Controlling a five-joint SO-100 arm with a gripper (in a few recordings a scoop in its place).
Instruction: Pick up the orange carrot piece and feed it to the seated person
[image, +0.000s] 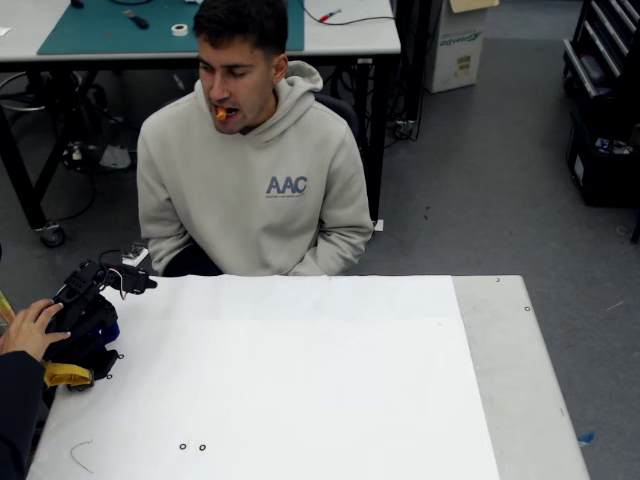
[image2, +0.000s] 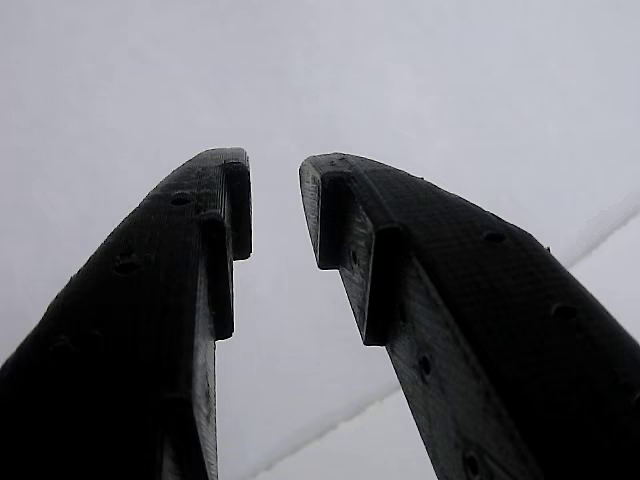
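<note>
Carrot status: the orange carrot piece (image: 221, 113) sits between the lips of the seated person (image: 250, 170), who is behind the far edge of the table (image: 330, 390) in the fixed view, so delivery looks done as far as I can judge. Arm is folded low at the table's left edge, well apart from him, with a hand (image: 32, 328) in a dark sleeve on it. Gripper (image2: 275, 205) in the wrist view: jaws parted by a narrow gap, nothing between them, only white surface behind. Risks from here: piece is only held at the lips, so it could drop into his lap if he talks or moves; the hand next to the folded arm could get pinched if a joint moves. Fixed view gives person, carrot and arm pose but not the jaw gap; wrist view gives the gap and empty pads (image2: 235, 215).
</note>
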